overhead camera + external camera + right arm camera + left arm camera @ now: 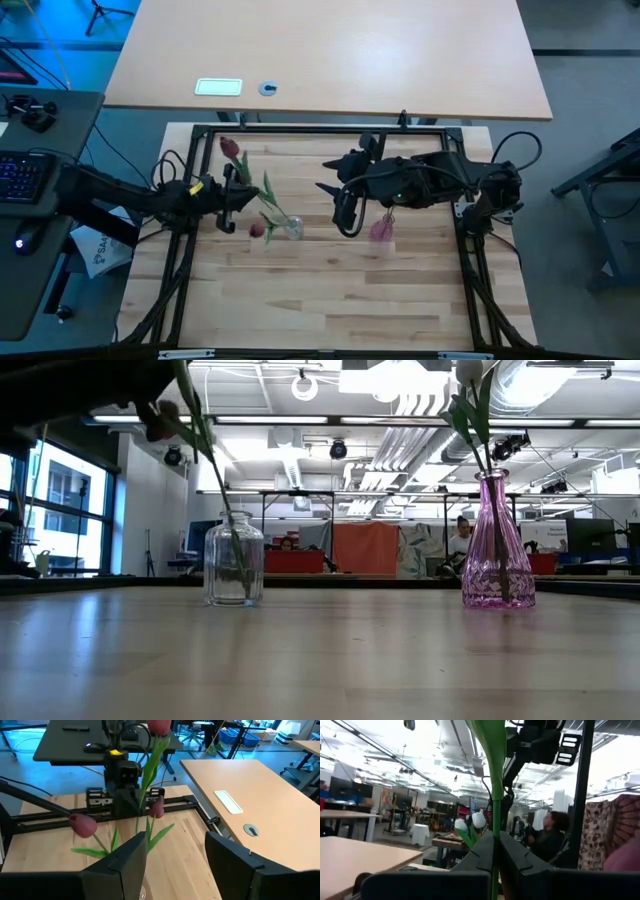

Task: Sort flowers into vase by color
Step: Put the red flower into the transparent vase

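Note:
A clear glass vase stands on the table's left half with dark red tulips in it. One taller red tulip rises above them. My left gripper, just left of that vase, is shut on a green stem. A pink glass vase holds the white tulips. My right gripper is open and hangs above the table between the two vases, close to the pink one, touching nothing. My left gripper pinches a tulip's green stem between its two fingers, which come level from the table's left and lie across it. The stem runs roughly upright through the hold, with a long leaf above the fingers. Its lower end is out of this view.
A black frame borders the wooden table top. A larger desk lies beyond the far edge. The table's near half is bare wood. A person sits in the room behind.

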`<control>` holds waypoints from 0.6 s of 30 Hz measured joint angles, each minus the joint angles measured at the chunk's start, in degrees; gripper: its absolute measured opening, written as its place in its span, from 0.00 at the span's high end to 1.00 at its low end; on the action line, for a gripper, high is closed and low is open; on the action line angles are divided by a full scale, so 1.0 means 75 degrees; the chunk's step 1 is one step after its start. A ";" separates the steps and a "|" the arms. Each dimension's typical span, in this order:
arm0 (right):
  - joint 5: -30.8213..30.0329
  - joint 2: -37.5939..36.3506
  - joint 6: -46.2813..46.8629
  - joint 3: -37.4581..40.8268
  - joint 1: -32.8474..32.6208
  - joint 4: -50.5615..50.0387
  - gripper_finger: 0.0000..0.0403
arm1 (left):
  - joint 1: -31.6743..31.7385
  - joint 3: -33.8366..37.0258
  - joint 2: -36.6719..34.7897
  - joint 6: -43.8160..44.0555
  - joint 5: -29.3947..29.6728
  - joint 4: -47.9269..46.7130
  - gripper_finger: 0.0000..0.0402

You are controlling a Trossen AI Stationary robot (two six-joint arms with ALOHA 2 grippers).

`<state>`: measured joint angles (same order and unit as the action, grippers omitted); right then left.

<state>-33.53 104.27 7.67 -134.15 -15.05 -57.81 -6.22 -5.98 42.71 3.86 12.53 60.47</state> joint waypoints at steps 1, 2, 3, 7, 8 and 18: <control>0.0001 0.0000 -0.0006 0.0000 -0.0001 0.0001 0.51 | 0.0040 0.0134 0.0002 0.0028 -0.0052 0.0159 1.00; 0.0002 0.0005 -0.0007 0.0000 0.0000 0.0000 0.51 | 0.0071 0.0207 0.0002 0.0128 -0.0146 0.0223 1.00; 0.0002 0.0015 -0.0014 0.0000 0.0020 -0.0001 0.51 | 0.0100 0.0228 0.0005 0.0252 -0.0274 0.0244 1.00; 0.0001 0.0029 -0.0093 0.0000 0.0112 -0.0001 0.51 | 0.0135 0.0135 0.0005 0.0473 -0.0647 0.0621 1.00; 0.0001 0.0029 -0.0130 0.0000 0.0127 -0.0001 0.51 | 0.0135 0.0065 0.0003 0.0481 -0.0706 0.0760 1.00; 0.0278 0.0029 -0.0059 0.0000 0.0166 -0.0052 0.51 | -0.0221 -0.0142 -0.0033 0.1074 -0.1472 0.0334 1.00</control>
<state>-31.44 104.49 7.23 -134.15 -13.80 -58.20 -7.88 -7.05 42.46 11.92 1.49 62.98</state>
